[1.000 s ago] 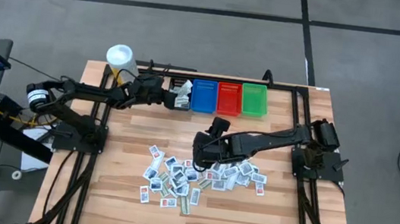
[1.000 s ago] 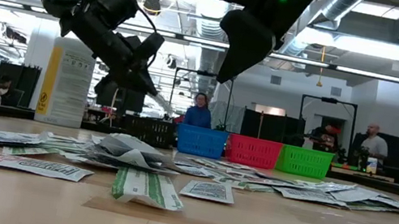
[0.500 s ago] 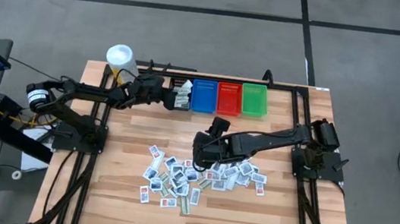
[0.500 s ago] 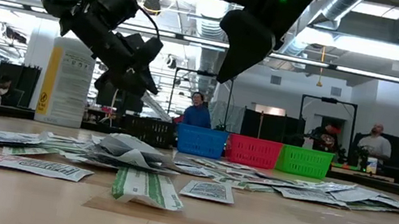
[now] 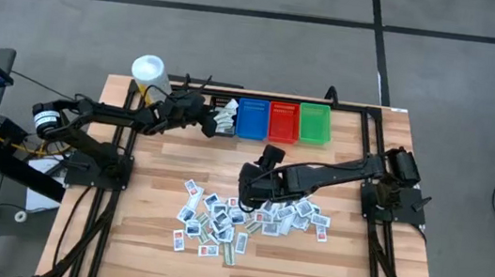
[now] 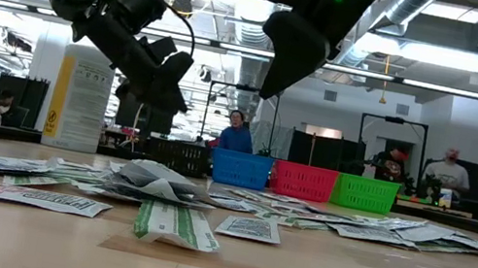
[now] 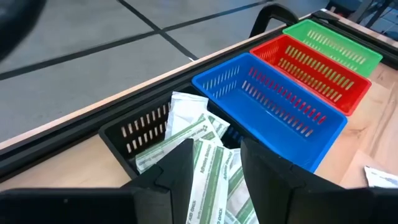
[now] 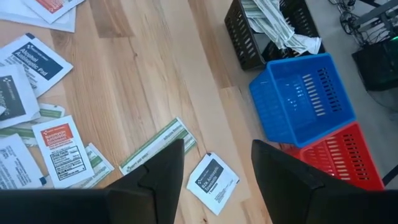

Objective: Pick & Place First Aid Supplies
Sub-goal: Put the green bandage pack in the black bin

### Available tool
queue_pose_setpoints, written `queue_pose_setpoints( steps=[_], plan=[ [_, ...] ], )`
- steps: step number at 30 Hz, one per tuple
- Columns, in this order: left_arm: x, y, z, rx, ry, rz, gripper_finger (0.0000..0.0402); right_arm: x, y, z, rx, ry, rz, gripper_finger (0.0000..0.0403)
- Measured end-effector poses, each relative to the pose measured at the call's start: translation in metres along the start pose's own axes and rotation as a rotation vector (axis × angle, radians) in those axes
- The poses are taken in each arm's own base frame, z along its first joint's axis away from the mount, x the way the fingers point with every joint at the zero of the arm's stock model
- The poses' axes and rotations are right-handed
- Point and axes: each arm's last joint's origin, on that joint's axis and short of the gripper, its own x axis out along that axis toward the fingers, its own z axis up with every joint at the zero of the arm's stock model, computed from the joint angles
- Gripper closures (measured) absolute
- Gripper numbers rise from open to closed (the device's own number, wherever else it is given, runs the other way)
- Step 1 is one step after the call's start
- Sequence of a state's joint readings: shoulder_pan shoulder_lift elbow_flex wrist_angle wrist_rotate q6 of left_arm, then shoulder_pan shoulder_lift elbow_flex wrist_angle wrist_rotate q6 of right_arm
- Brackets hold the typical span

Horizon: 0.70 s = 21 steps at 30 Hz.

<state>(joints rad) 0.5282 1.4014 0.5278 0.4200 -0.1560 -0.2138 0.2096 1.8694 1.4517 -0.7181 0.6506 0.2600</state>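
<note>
Green-striped packets [image 7: 205,163] in black bin [image 7: 134,127], beneath open left claw [image 7: 217,171]

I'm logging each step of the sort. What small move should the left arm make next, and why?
Probably draw the left claw back from the black bin toward the packet pile. Its jaws stand open and empty above green-striped packets already lying in that bin, so nothing is left to drop.
</note>
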Motion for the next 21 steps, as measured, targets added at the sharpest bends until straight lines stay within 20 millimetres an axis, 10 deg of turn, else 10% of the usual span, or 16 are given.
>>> queue_pose_setpoints(
  steps=[21],
  plan=[
    [-0.031,-0.067,-0.005,0.095,0.021,-0.455,0.0270,0.000,0.004,0.006,0.058,-0.041,0.096,0.0221]
  ],
)
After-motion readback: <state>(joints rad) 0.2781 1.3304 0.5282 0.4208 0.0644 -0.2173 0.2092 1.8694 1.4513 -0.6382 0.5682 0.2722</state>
